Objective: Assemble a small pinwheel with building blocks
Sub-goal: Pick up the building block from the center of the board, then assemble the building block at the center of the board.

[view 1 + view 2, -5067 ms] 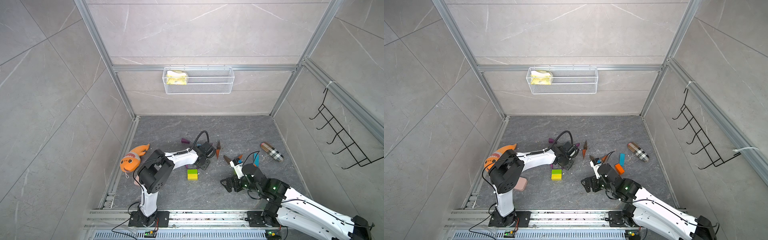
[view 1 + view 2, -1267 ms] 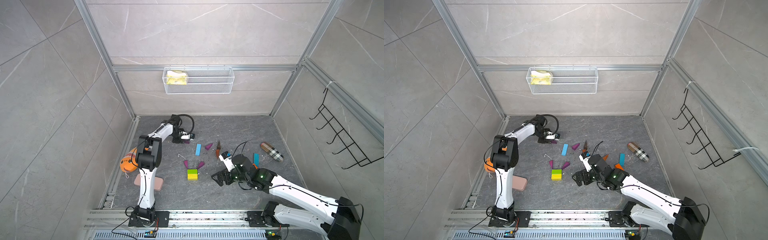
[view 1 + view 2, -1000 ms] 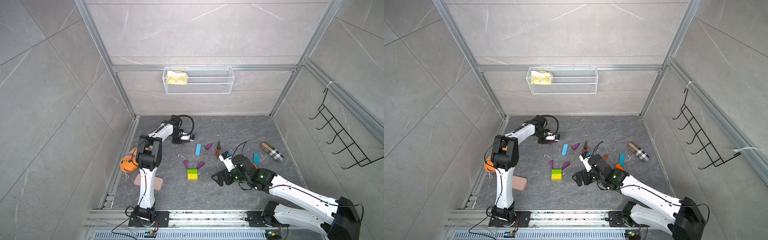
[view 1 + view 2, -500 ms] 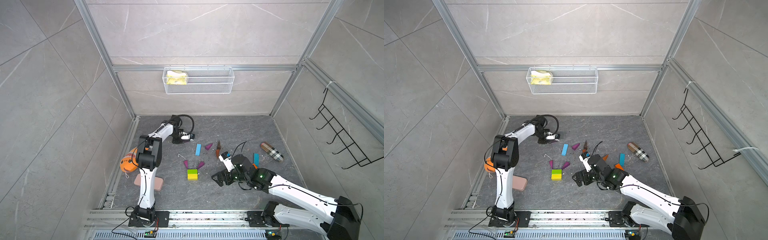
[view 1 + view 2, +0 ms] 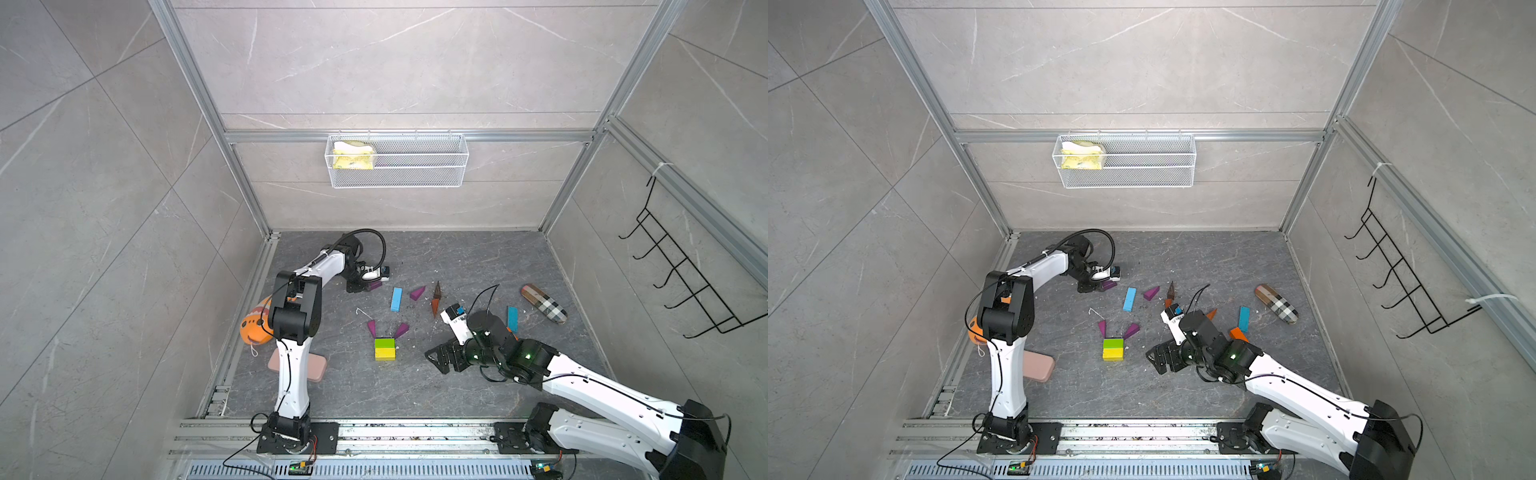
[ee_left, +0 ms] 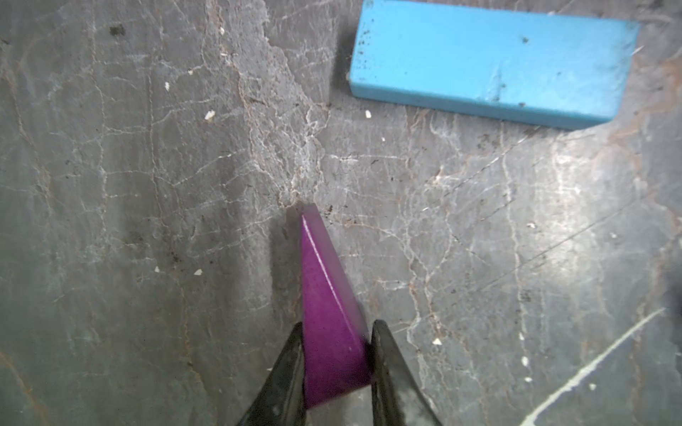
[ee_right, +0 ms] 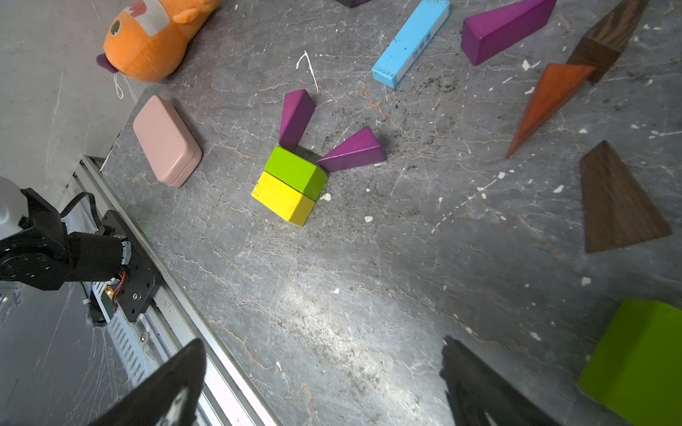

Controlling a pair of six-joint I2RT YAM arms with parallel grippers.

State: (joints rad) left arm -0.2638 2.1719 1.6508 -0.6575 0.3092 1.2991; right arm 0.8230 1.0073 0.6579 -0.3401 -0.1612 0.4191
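Left claw [image 6: 337, 324] narrowed, pinching purple wedge [image 6: 324, 295] (right claw [image 7: 321, 343] spread)

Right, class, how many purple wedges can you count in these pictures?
4. The gripped wedge is in the left claw; a lone wedge lies beside a blue bar; two paired wedges fan out from the green brick. More may be hidden.

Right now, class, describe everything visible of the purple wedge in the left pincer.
The purple wedge is a glossy painted triangular block, seemingly wood. The left pincer clamps its thick end from both sides; its thin tip points away, over the grey floor. It is apart from the blue bar.
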